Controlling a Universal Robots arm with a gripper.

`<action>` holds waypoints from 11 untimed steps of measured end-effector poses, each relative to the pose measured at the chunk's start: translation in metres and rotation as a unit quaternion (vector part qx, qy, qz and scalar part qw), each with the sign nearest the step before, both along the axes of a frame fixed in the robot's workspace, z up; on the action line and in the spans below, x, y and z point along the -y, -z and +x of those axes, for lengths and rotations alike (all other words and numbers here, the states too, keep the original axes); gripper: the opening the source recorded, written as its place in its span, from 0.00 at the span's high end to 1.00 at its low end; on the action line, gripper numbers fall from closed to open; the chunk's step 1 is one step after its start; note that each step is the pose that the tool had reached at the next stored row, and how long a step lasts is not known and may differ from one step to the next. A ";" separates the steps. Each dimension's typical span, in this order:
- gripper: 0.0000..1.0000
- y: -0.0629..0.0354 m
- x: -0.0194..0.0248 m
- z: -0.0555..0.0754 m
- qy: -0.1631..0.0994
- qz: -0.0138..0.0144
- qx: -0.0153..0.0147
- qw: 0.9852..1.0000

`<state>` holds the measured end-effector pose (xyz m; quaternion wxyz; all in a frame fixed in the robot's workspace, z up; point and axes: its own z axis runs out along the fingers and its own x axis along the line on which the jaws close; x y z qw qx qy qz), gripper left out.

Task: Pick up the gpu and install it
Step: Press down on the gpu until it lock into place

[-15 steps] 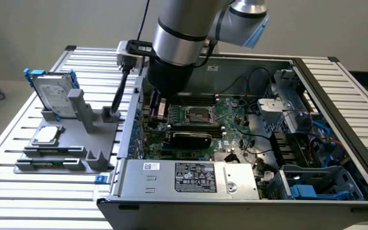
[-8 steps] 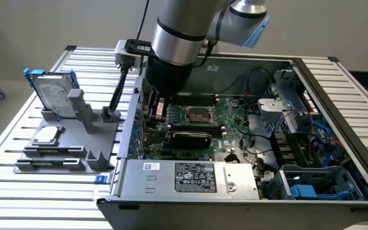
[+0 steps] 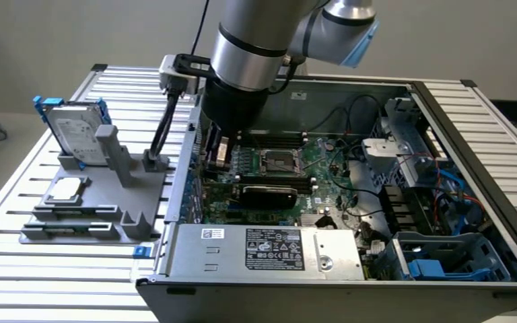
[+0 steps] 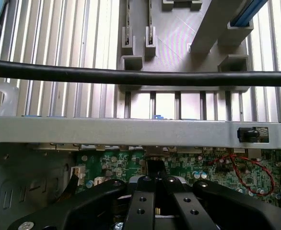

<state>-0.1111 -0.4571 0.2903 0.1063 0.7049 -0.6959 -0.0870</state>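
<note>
— Gripper (image 4: 155, 208) first: how does it stand?
— Fingers (image 4: 140, 207) drawn close together, only a narrow slot between them. Nothing is pinched in that slot.
— Where is it, reading from the exterior view's left?
— Past the grey holder rack (image 3: 106, 202) on the slatted table, just inside the computer case (image 3: 240, 282) wall. The gripper (image 3: 220, 161) hangs low over the motherboard (image 3: 330, 165).
— And the gpu?
— The gpu (image 3: 269, 195) sits down on the motherboard, black shroud showing, just beside the gripper, toward the exterior view's right and slightly nearer the camera.
— Its long axis?
— Running left to right in the exterior view, so I judge the gripper stands off its left end, not above its middle.
</note>
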 end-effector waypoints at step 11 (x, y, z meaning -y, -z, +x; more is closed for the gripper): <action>0.89 0.0000 -0.0028 -0.001 0.003 -0.003 -0.005 1.000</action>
